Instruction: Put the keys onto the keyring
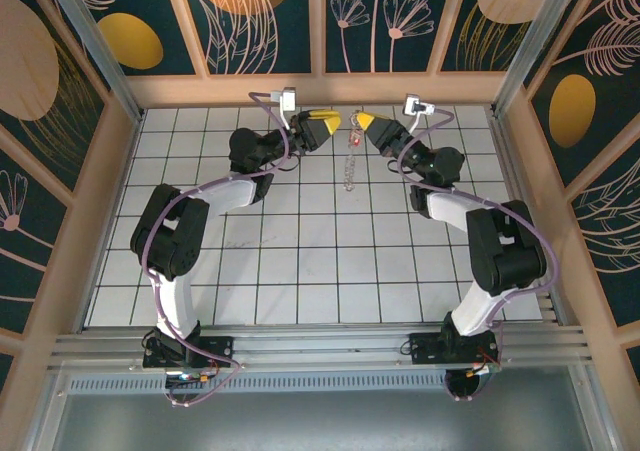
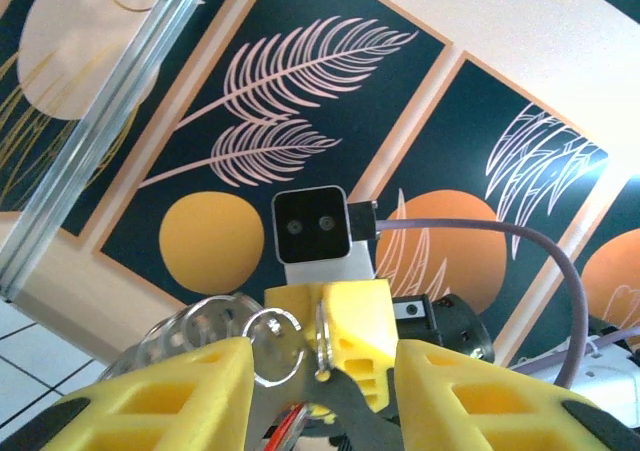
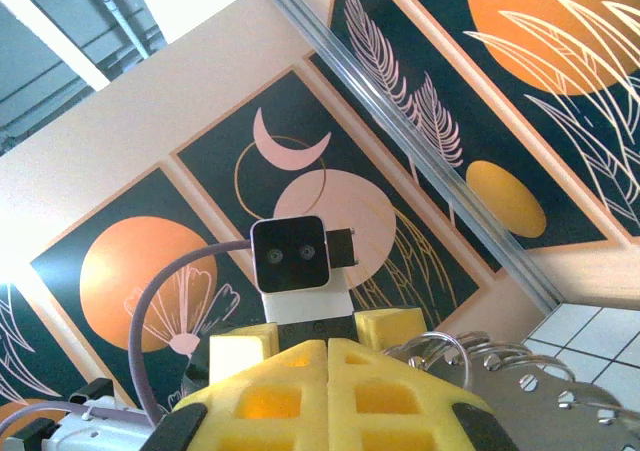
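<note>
Top view: keyring (image 1: 349,166) dangles over worktop (image 1: 300,261) between left claw (image 1: 335,127) and right claw (image 1: 361,121), red key (image 1: 352,140) by upper links. Left wrist: left claw half-wide, nothing pinched. Right wrist: right claw clamped on keyring, rings bunched beside fingers.

White tiled floor (image 1: 300,271) inside dark wall panels (image 1: 410,21) (orange discs, pink leaves), pale wooden frames (image 1: 320,88)

Two robot arms (image 1: 185,236) (image 1: 490,241), two end effectors (image 1: 326,127) (image 1: 364,121), one keyring (image 1: 349,171), one red-headed key (image 1: 352,138)
</note>
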Controlling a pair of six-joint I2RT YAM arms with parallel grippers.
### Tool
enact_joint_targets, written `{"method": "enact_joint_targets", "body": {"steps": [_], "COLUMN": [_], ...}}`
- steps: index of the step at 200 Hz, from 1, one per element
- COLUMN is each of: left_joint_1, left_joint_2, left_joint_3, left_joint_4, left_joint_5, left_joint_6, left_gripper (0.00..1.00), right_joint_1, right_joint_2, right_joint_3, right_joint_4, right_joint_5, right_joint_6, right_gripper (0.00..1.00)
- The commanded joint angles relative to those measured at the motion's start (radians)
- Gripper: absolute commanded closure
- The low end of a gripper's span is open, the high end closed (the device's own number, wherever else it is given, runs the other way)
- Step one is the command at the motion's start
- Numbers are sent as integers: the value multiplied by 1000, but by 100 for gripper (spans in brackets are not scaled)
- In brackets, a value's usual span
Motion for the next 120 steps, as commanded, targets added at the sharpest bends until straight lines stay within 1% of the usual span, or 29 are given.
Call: {"method": "enact_joint_targets", "body": {"steps": [1,120], "left_joint_1": [-10,-33], "left_joint_2": [-1,23], "left_joint_3": [36,59], "left_joint_4": [59,27], "left_joint_5": [23,35], "left_joint_6": [-23,-13], "left_gripper": [59,60], "right_joint_1": [12,27], "right_joint_2": [13,29], "right_joint_3": [1,16], "right_joint_4": [108,92], "right_joint_5": [35,38], "right_joint_6": [14,9], "right_gripper": [100,100]}}
